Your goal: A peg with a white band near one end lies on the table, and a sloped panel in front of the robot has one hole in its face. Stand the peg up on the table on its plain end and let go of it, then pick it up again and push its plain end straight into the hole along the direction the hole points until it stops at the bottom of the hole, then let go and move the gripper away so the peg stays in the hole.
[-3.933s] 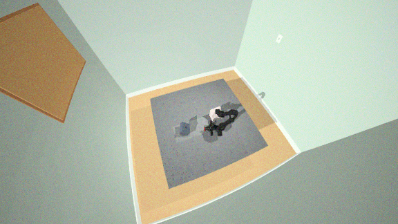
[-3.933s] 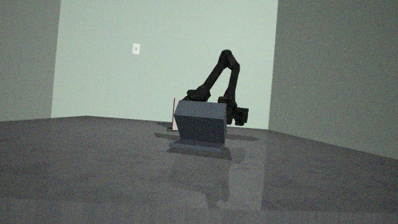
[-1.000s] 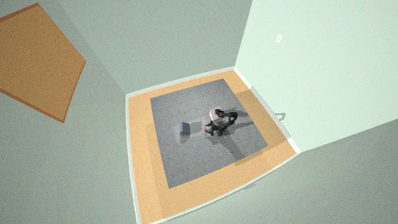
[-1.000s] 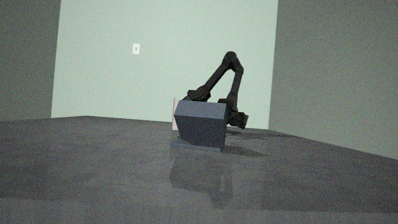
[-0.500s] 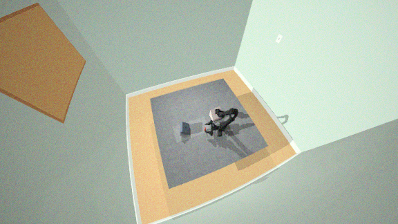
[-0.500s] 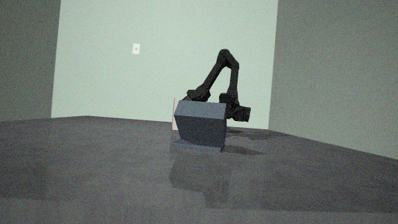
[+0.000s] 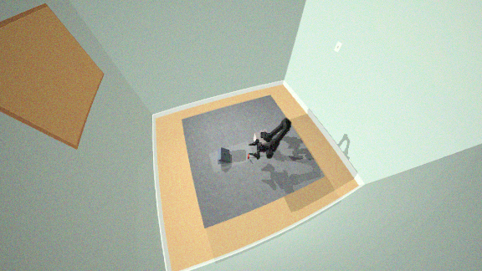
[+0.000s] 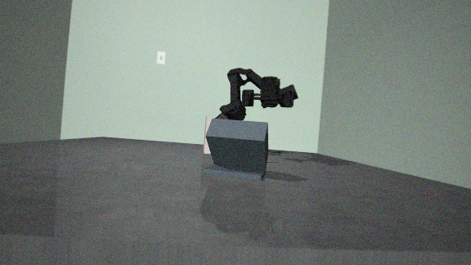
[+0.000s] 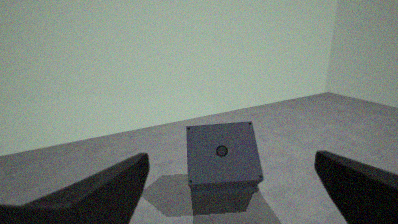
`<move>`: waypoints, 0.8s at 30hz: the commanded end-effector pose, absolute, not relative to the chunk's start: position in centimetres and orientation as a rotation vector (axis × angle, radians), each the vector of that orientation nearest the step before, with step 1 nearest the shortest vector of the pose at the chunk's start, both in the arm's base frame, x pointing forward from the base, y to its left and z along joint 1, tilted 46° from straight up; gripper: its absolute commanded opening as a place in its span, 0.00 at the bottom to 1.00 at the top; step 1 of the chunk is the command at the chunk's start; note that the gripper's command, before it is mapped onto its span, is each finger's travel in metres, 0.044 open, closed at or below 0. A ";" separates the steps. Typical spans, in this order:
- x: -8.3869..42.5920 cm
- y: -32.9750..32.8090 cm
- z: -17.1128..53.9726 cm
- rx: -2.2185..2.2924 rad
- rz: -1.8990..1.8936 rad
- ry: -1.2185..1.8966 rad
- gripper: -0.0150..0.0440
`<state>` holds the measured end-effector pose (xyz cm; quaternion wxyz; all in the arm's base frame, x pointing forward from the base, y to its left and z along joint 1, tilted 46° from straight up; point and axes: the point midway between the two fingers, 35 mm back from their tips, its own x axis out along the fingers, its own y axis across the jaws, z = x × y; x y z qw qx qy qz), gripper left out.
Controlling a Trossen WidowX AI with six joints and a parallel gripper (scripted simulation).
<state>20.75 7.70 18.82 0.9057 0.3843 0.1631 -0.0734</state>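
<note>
The red peg (image 7: pixel 248 155) is a tiny upright-looking mark on the dark table area in the top view, near one finger in that view. It is out of the wrist view and does not show in the exterior view. My gripper (image 7: pixel 250 150) (image 8: pixel 267 98) (image 9: pixel 228 159) is wide open and empty, raised above the table. The blue-grey sloped panel (image 7: pixel 224 155) (image 8: pixel 239 153) (image 9: pixel 205 167) stands in front of the gripper, its face towards the wrist camera. Its round hole (image 9: pixel 222 151) shows near the middle of the face, with nothing seen in it.
A pale upright plate (image 7: pixel 254 137) (image 8: pixel 207 143) stands near the arm. Shadows of the arm and the panel lie on the dark grey surface (image 7: pixel 222 201). Walls stand around it, and a wooden board (image 7: pixel 46 75) is at the left of the top view.
</note>
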 end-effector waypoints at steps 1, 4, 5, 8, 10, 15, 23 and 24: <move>20.4 6.9 19.5 0.779 -0.135 0.330 1.00; 20.6 7.1 19.1 0.742 -0.132 0.368 1.00; 20.7 7.3 18.9 0.718 -0.130 0.393 1.00; 20.9 7.7 18.2 0.648 -0.123 0.472 1.00; 21.0 7.9 17.7 0.605 -0.117 0.525 1.00; 21.2 8.5 16.4 0.506 -0.097 0.667 1.00; 21.1 9.3 14.4 0.386 -0.048 0.907 1.00; 21.1 9.4 14.1 0.375 -0.040 0.938 1.00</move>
